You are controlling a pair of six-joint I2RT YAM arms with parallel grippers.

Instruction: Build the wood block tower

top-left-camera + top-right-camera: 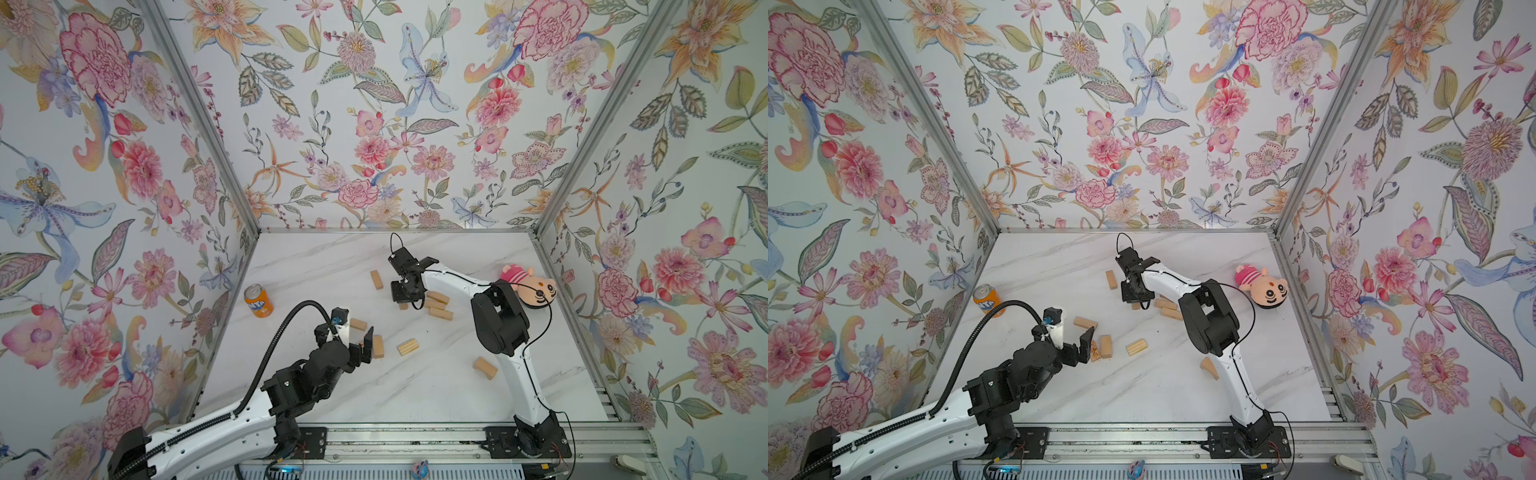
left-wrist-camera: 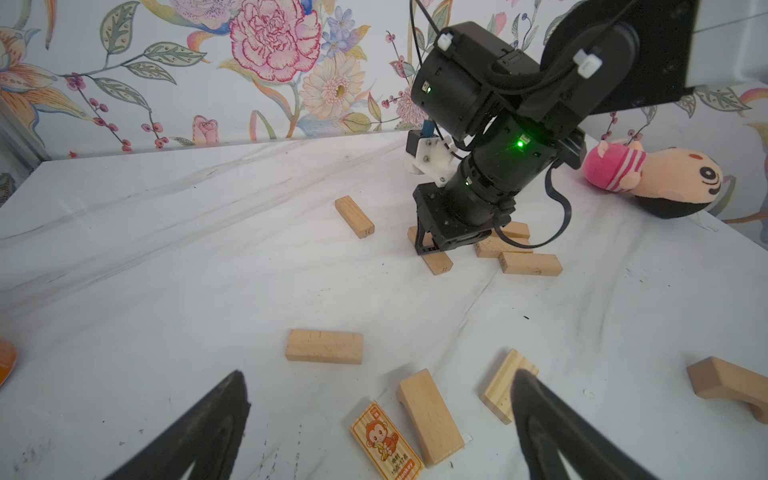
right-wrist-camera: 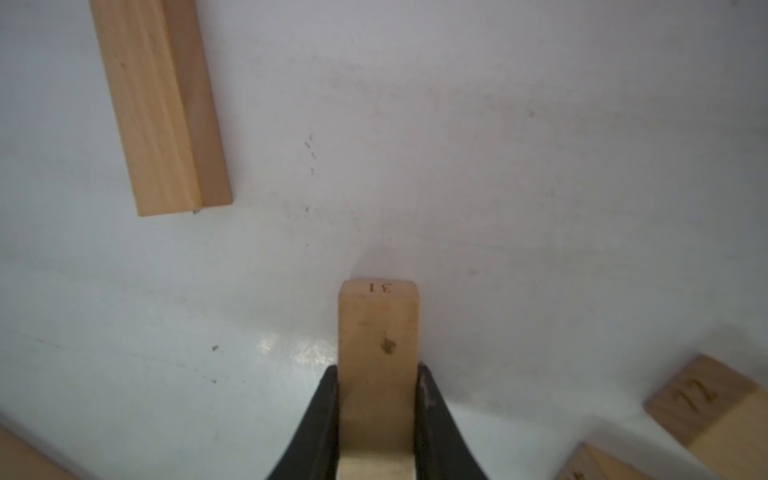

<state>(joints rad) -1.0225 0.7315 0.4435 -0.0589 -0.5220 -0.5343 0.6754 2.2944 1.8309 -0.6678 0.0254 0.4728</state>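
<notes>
Left pincer (image 2: 380, 376) sits closest in the left wrist view, fingers spread wide, gripping nothing, well above the near-left part of the marble surface (image 1: 436, 399). Just by it the printed block (image 2: 386, 442) and a plain block (image 2: 430, 417) lie flat side by side. The ridged block (image 2: 500, 388) is next over, partly hidden by one finger, and a fourth block (image 2: 324, 346) lies a bit farther out. The curved block (image 1: 485, 368) lies alone near the right arm, well apart from the rest. Right pincer (image 3: 377, 374) points down mid-surface, clamped on the long sides of block 31 (image 3: 377, 328), which sits low at the surface; can't tell if it's lifted or resting. Three blocks (image 1: 438, 305) lie flat and close together, staggered, just beside that pincer on its right in both top views. A lone block (image 1: 376, 279) lies near it on the left. All loose wood lies flat, one layer only. The soda can (image 1: 258, 301) stands upright at the left edge. The doll (image 1: 532, 286) lies on its side at the right edge, partly behind the right arm.
</notes>
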